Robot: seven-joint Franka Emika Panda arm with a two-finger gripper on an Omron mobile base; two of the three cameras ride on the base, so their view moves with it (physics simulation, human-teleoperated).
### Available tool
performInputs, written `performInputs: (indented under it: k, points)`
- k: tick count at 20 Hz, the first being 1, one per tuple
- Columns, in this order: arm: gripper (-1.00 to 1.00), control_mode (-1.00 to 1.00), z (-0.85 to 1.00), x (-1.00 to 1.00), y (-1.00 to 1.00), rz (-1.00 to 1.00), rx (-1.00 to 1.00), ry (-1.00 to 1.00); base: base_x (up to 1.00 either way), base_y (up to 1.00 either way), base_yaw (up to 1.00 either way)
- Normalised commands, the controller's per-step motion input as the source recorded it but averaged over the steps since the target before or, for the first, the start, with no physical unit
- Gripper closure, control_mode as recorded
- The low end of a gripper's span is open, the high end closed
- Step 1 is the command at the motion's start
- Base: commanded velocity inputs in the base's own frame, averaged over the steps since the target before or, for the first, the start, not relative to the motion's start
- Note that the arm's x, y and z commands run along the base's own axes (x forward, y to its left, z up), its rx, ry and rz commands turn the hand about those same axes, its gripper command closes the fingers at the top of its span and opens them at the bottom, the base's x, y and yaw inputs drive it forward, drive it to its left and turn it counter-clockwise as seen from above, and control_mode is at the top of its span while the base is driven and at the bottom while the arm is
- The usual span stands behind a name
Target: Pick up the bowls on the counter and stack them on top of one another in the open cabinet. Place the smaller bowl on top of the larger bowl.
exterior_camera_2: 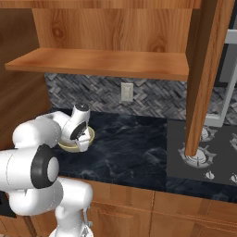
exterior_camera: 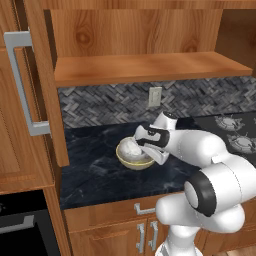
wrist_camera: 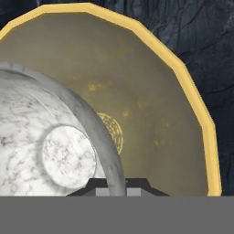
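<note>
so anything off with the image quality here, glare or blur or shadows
Left base view: sharp, even light, soft shade under the open cabinet shelf, no glare on the counter. Right base view: likewise crisp, the arm covers part of the larger bowl. Hand view: very close, so the smaller bowl is cropped and the yellow rim looks faceted; tool tips barely visible.

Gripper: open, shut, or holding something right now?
Gripper: shut on the rim of the small white-grey marbled bowl, which sits inside the wide yellowish-tan bowl.
</note>
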Motion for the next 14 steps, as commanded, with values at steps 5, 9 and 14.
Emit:
performInputs:
  k: [5, 9, 14]
  points:
    - [1.0, -1.0, 0.0, 0.22, -0.09, 0.0, 0.0, 0.02, 0.0, 0.0, 0.0]
    - [1.0, -1.0, -0.05, 0.22, -0.08, 0.0, 0.0, 0.03, 0.0, 0.0, 0.0]
    - [1.0, -1.0, -0.13, 0.19, -0.08, 0.0, 0.0, 0.02, 0.0, 0.0, 0.0]
